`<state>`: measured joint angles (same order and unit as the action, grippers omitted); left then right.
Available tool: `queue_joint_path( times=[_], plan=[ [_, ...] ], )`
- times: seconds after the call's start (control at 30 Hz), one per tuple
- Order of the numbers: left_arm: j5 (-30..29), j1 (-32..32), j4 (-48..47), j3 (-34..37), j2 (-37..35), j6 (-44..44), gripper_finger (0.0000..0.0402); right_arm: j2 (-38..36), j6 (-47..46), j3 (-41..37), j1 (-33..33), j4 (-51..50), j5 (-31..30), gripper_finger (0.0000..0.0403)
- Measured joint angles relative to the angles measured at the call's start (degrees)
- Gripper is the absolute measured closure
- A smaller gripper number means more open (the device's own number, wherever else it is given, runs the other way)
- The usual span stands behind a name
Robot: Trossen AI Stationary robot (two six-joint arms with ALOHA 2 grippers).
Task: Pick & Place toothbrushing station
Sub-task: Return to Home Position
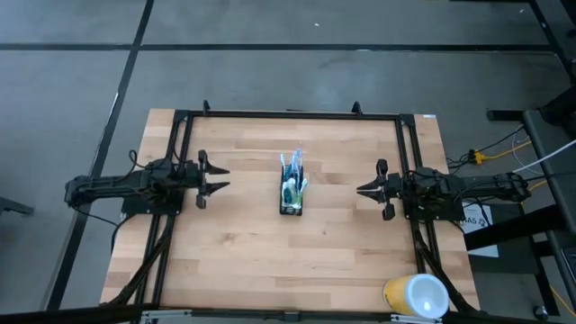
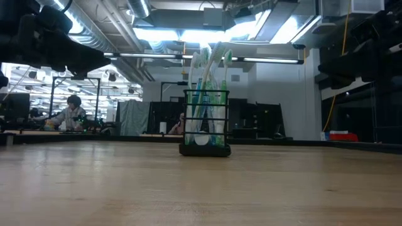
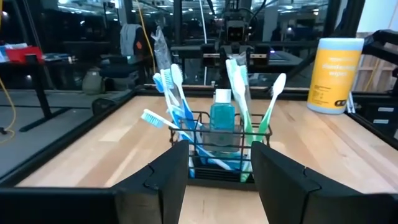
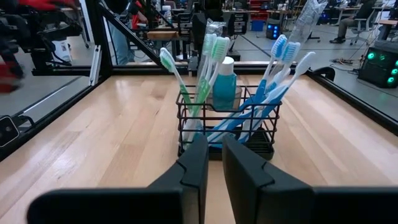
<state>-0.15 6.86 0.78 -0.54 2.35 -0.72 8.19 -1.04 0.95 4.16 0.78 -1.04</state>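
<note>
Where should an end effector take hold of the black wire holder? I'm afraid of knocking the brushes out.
Probably low on the black wire holder, across its narrow width, coming in level from one of the long sides. It stands upright mid-table, and the toothbrushes and blue bottle splay out above the rim, so the top is crowded. The left end effector, open, already faces a long side.

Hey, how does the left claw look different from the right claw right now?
The left claw has its fingers spread apart, while the right claw has its fingers nearly together, with only a narrow gap. The left claw sits on the left side of the toothbrush holder, the right claw on the opposite side. Both are empty, point at the holder and stand clear of it.
</note>
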Motion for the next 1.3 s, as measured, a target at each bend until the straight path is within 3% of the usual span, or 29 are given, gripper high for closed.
queue_joint_path(
  times=[1.3],
  plan=[
    [-0.27, -0.12, 1.09, 0.04, 0.02, -0.02, 0.0235, 0.0, 0.12, -0.02, 0.0, 0.0, 0.0, 0.0353]
  ],
)
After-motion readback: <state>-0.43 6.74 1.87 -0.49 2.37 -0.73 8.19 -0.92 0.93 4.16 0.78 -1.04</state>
